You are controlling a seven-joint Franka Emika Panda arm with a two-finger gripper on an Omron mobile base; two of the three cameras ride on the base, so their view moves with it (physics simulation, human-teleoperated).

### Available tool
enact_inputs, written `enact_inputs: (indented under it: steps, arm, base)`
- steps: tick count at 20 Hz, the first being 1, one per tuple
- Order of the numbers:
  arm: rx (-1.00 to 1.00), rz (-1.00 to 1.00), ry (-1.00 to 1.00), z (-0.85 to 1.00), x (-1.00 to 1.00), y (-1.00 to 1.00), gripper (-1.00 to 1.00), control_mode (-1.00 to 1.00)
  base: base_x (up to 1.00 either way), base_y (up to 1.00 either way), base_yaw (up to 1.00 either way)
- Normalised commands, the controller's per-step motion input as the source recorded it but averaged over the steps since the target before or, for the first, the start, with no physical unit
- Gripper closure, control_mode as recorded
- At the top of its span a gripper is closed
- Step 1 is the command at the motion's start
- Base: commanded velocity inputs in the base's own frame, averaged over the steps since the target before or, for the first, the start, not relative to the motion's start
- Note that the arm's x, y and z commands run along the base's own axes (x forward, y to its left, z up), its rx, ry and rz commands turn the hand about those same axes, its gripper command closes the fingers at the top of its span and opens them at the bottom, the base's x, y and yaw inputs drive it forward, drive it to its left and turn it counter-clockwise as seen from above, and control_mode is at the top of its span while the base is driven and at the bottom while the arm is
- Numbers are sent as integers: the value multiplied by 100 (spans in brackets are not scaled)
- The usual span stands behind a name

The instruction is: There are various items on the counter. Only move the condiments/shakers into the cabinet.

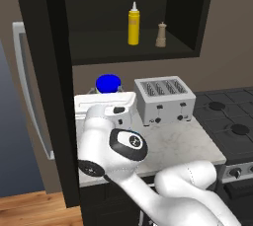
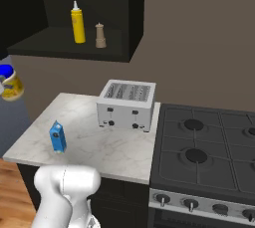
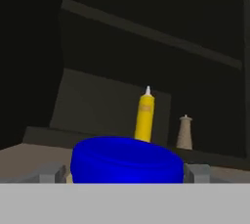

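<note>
The blue-lidded jar (image 3: pixel 124 162) fills the bottom of the hand view, with my gripper (image 3: pixel 124 174) shut on it and a grey finger (image 3: pixel 51 173) at each side. The jar (image 2: pixel 10 86) hangs in the air left of the counter (image 2: pixel 99 147), below the cabinet (image 2: pixel 130 18). Its blue lid (image 1: pixel 108 83) shows above my white hand. On the cabinet shelf stand the yellow squeeze bottle (image 1: pixel 133 23) and, to its right, the small tan shaker (image 1: pixel 160 35), both upright. They also show ahead of the hand, bottle (image 3: pixel 145 118) and shaker (image 3: pixel 184 132).
A silver four-slot toaster (image 2: pixel 127 105) stands at the back of the counter. A small blue carton (image 2: pixel 58 137) stands near the counter's front left. A black stove (image 2: pixel 209 147) adjoins on the right. The tall dark cabinet side (image 1: pixel 47 72) rises on the left.
</note>
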Motion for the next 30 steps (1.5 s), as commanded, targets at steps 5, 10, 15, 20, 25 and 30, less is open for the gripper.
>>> enact_inputs:
  steps: [5,10,15,20,25,30]
  arm:
    - [-1,0,0,100,-9,-12,100,-100]
    - [-1,7,4,59,-21,-55,100,-100]
    - [0,11,-6,8,-57,-80,100,-100]
    - [6,5,-8,78,-8,-22,100,-100]
    - [7,3,0,81,0,0,100,-100]
    - [3,0,1,35,22,6,100,-100]
  base:
    - [0,0,0]
    - [0,0,0]
    - [0,0,0]
    - [0,0,0]
    - [0,0,0]
    - [0,0,0]
